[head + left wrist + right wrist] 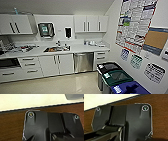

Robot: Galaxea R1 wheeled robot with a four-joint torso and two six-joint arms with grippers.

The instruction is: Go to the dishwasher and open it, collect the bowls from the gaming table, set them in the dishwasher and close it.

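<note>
In the head view a kitchenette lies ahead. The dishwasher (83,62) is the silver-grey front built in under the white counter, right of the white cabinet doors, and its door is shut. The bowls and the gaming table are out of view. Both wrist views look down past the robot's dark plate at a brown wooden surface beside a pale floor.
A white counter (77,48) with a sink (57,49) runs along the far wall under wall cabinets. Three bins stand by the right wall: black (109,67), green (119,77), blue (130,88). Posters cover the right wall. Pale floor (55,85) stretches before the cabinets.
</note>
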